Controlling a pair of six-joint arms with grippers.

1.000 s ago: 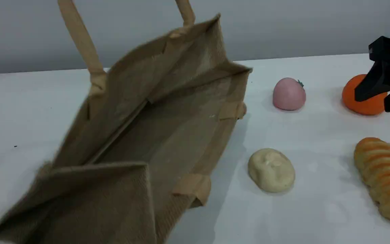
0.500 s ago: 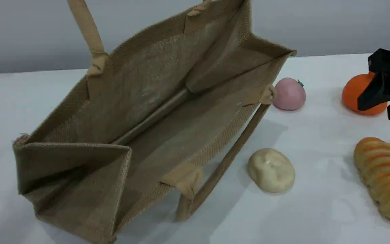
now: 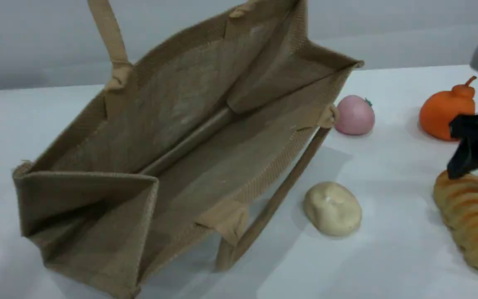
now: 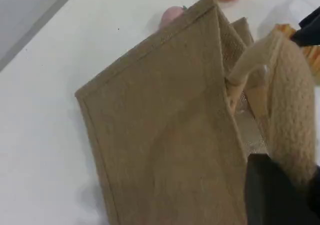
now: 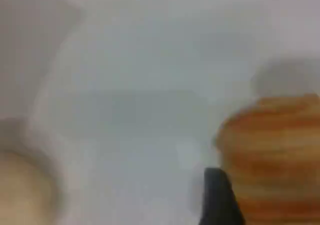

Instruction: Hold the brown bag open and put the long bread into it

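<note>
The brown bag (image 3: 189, 95) stands tilted with its mouth wide open toward the camera. One beige handle (image 3: 108, 37) rises out of the top edge. In the left wrist view my left gripper (image 4: 280, 195) is shut on that handle (image 4: 292, 115), above the bag's outer wall (image 4: 160, 130). At the far right of the table lies the long bread (image 3: 473, 224), ridged and golden. My right gripper (image 3: 477, 172) hangs open just over its far end, nothing between the fingers. The right wrist view, blurred, shows the bread (image 5: 272, 155) beside one fingertip (image 5: 220, 200).
A cream bun (image 3: 332, 208) lies between the bag and the bread. Farther back sit a pink fruit (image 3: 354, 115) and an orange fruit (image 3: 444, 110). The bag's lower handle (image 3: 272, 203) trails on the table toward the bun.
The bag swung up and right and its mouth opened wider, then held still. My right gripper dropped from in front of the orange fruit to the bread's far end.
</note>
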